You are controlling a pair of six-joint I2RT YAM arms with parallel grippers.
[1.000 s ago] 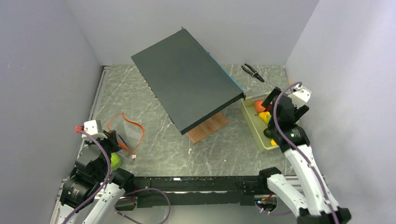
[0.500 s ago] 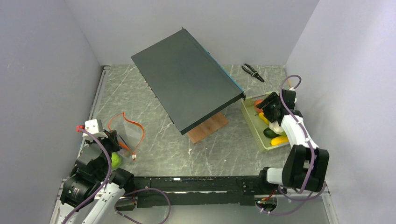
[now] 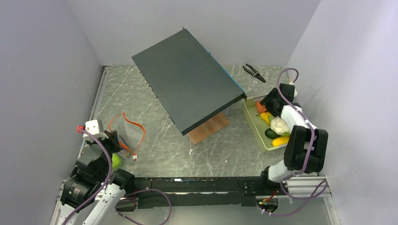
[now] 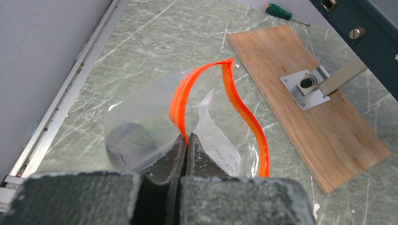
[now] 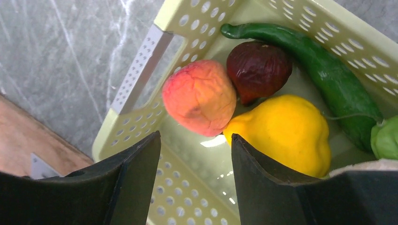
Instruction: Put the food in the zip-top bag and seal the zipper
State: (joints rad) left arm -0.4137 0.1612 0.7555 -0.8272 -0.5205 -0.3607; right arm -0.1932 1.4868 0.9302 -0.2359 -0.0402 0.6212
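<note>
Bag pinched at left, food in tray at right

Left side: the left gripper has its fingers pressed together on the mouth edge of the zip-top bag, right at the zipper. The mouth gapes open and the pouch hangs above the marble table. A green lime sits beside that arm.

Centre: a tilted dark panel stands over a wooden board, with pliers behind.

Right side: the right gripper hangs over the pale green tray, fingers apart and gripping nothing. The tray holds an orange-pink fruit, a dark red piece, a yellow piece, a long green vegetable and a white cauliflower.
</note>
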